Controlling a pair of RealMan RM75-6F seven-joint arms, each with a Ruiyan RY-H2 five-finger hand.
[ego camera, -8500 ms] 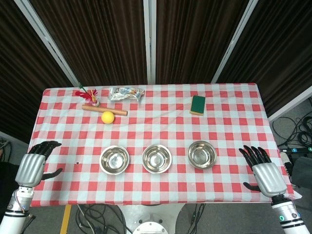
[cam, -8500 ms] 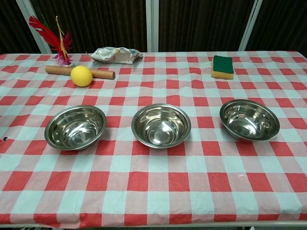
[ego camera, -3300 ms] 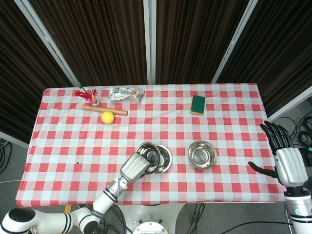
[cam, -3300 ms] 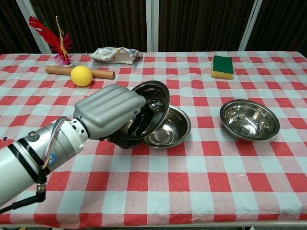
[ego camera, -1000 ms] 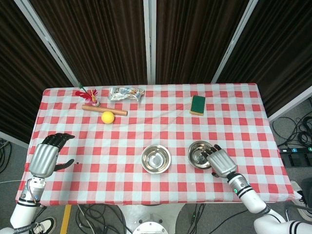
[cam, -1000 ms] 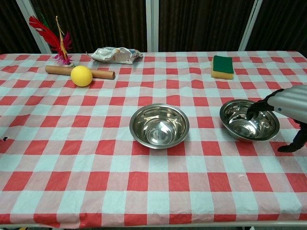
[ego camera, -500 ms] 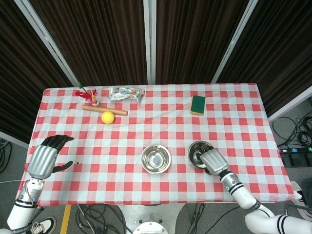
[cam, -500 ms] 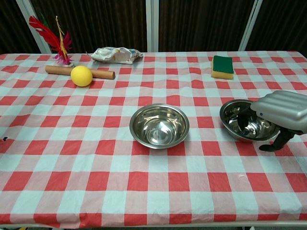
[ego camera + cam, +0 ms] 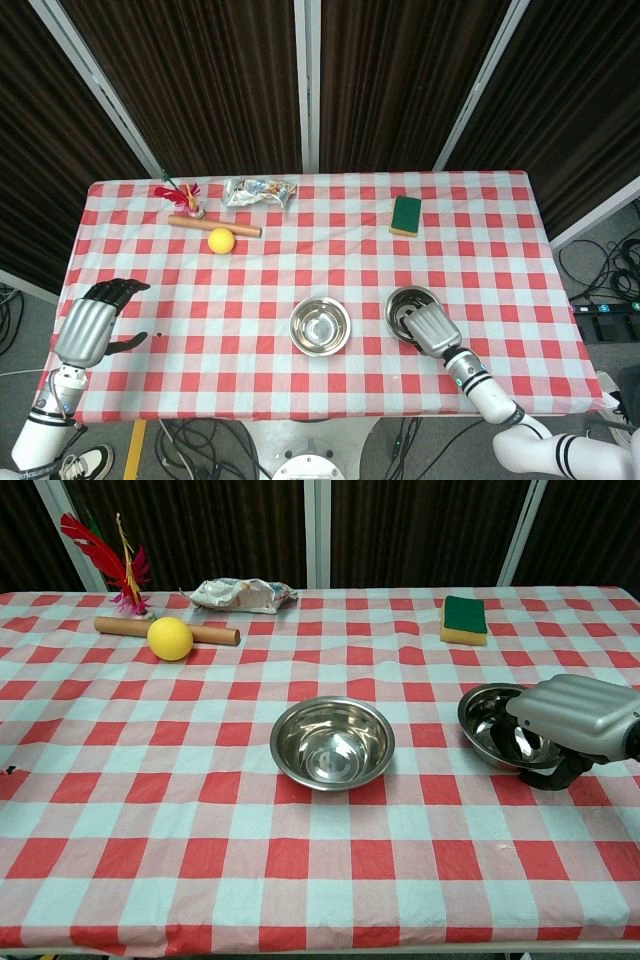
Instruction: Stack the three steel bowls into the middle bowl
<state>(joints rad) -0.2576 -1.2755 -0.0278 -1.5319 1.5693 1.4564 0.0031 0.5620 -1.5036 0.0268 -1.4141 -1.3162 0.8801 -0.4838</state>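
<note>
A red-and-white checked cloth (image 9: 300, 250) covered the desk before dark curtains (image 9: 210, 80). The shiny round middle bowl (image 9: 333, 743) sat at centre. The right hand (image 9: 570, 720) gripped the right bowl (image 9: 495, 725) by its rim. Only the head view showed the left hand (image 9: 88, 328), empty, fingers apart, over the desk's left side.

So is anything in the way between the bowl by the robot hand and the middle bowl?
Nothing visible is. Only bare checkered tablecloth lies between the right bowl, where the right robot hand is, and the middle bowl. The sponge sits farther back.
</note>
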